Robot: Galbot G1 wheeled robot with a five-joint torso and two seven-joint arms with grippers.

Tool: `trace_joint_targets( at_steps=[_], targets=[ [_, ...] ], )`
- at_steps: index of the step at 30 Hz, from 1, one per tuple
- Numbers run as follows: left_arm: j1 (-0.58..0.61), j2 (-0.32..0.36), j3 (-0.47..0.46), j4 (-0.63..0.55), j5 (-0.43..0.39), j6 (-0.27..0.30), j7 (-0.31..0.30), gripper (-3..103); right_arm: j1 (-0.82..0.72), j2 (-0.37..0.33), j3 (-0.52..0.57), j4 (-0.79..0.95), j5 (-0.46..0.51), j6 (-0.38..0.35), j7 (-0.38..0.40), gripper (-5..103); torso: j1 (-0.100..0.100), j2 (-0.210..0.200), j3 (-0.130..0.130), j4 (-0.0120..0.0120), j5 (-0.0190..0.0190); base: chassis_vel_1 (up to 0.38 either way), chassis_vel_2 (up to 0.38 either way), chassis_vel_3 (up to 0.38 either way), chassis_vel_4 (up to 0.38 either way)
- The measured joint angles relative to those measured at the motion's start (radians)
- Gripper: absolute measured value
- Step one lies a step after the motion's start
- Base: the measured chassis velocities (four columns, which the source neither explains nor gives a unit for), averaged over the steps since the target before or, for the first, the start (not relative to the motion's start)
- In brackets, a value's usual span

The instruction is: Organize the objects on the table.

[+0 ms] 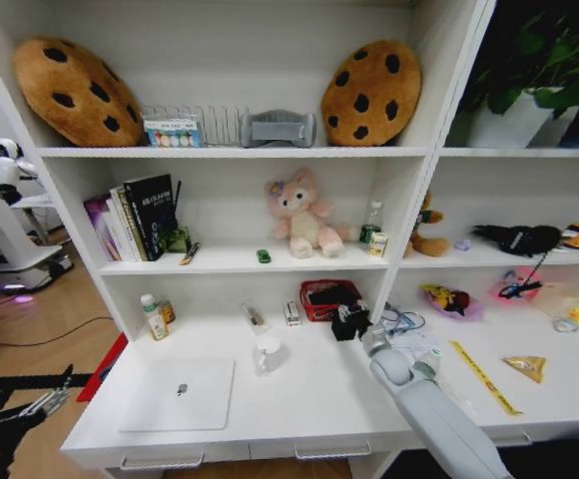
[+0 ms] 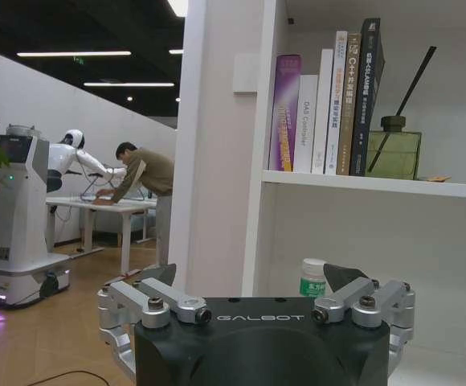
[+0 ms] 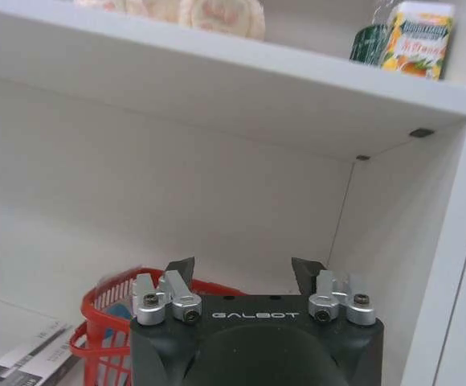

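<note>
Right end effector [image 1: 350, 321], fingers spread wide and empty, hovers beside the red wire basket [image 1: 321, 296] at the back of the long white desk [image 1: 309, 399]. Reaching further risks knocking that basket. The slim silver closed laptop [image 1: 180, 393] lies front-left, well apart.

Premises: a robotics lab or office, staged as a home study. Evidence: white shelf unit [image 1: 240, 155] holding books [image 2: 329, 104], a plush toy [image 1: 302, 215] and cookie cushions [image 1: 369, 95]; another white robot [image 2: 24, 217] on wheels, strip ceiling lights [image 2: 72, 54], and what looks like a person at a workbench [image 2: 96, 211] beyond.
</note>
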Motion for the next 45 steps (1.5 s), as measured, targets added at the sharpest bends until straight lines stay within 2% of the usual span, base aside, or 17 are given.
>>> trace_joint_targets(
  at_steps=[1,2,4,7,9,14,17,21,22,24,26,29,32,42,45],
  targets=[
    [0.000,0.000,0.000,0.000,0.000,0.000,0.000,100,-0.029,-0.008,0.011,0.043,0.009,-0.015,0.007,75,0.000,0.000,0.000,0.0000,0.0000,0.000,0.000,0.000,0.000],
    [0.000,0.000,0.000,0.000,0.000,0.000,0.000,100,-0.029,-0.008,0.011,0.043,0.009,-0.015,0.007,75,0.000,0.000,0.000,0.0000,0.0000,0.000,0.000,0.000,0.000],
    [0.000,0.000,0.000,0.000,0.000,0.000,0.000,100,-0.138,-0.024,0.054,0.183,0.036,-0.058,0.022,86,0.000,0.000,0.000,0.0000,0.0000,0.000,0.000,0.000,0.000],
    [0.000,0.000,0.000,0.000,0.000,0.000,0.000,100,-0.177,-0.025,0.071,0.223,0.040,-0.064,0.025,91,0.000,0.000,0.000,0.0000,0.0001,0.000,0.000,0.000,0.000],
    [0.000,0.000,0.000,0.000,0.000,0.000,0.000,100,-0.306,-0.017,0.149,0.316,0.032,-0.071,0.031,99,0.000,0.000,0.000,0.0000,0.0001,0.000,0.000,0.000,0.000],
    [0.000,0.000,0.000,0.000,0.000,0.000,0.000,100,-0.430,0.000,0.247,0.383,-0.013,-0.064,0.032,100,0.000,0.000,0.000,-0.0003,0.0001,0.000,0.000,0.000,0.000],
    [0.000,0.000,0.000,0.000,0.000,0.000,0.000,100,-0.534,0.040,0.356,0.444,-0.070,-0.066,0.068,100,0.000,0.000,0.000,-0.0001,0.0001,0.000,0.000,0.000,0.000],
    [0.000,0.000,0.000,0.000,0.000,0.000,0.000,100,-0.615,0.072,0.425,0.516,-0.034,-0.106,0.087,100,0.000,0.000,0.000,0.0000,0.0000,0.000,0.000,0.000,0.000],
    [0.000,0.000,0.000,0.000,0.000,0.000,0.000,100,-0.666,0.099,0.459,0.553,-0.005,-0.119,0.089,100,0.000,0.000,0.000,-0.0001,-0.0001,0.000,0.000,0.000,0.000],
    [0.000,0.000,0.000,0.000,0.000,0.000,0.000,100,-0.684,0.113,0.471,0.563,0.009,-0.122,0.091,100,0.000,0.000,0.000,-0.0001,0.0001,0.000,0.000,0.000,0.000],
    [0.000,0.000,0.000,0.000,0.000,0.000,0.000,100,-0.715,0.165,0.502,0.571,0.041,-0.125,0.101,100,0.000,0.000,0.000,-0.0002,0.0001,0.000,0.000,0.000,0.000],
    [0.000,0.000,0.000,0.000,0.000,0.000,0.000,100,-0.723,0.201,0.529,0.555,0.048,-0.120,0.110,100,0.000,0.000,0.000,-0.0002,0.0001,0.000,0.000,0.000,0.000],
    [0.000,0.000,0.000,0.000,0.000,0.000,0.000,100,-0.720,0.216,0.558,0.525,0.055,-0.110,0.115,100,0.000,0.000,0.000,-0.0001,0.0002,0.000,0.000,0.000,0.000],
    [0.000,0.000,0.000,0.000,0.000,0.000,0.000,100,-0.688,0.195,0.590,0.473,0.077,-0.101,0.116,100,0.000,0.000,0.000,-0.0001,0.0002,0.000,0.000,0.000,0.000],
    [0.000,0.000,0.000,0.000,0.000,0.000,0.000,100,-0.657,0.164,0.595,0.430,0.088,-0.101,0.118,100,0.000,0.000,0.000,0.0000,0.0001,0.000,0.000,0.000,0.000]
  ],
)
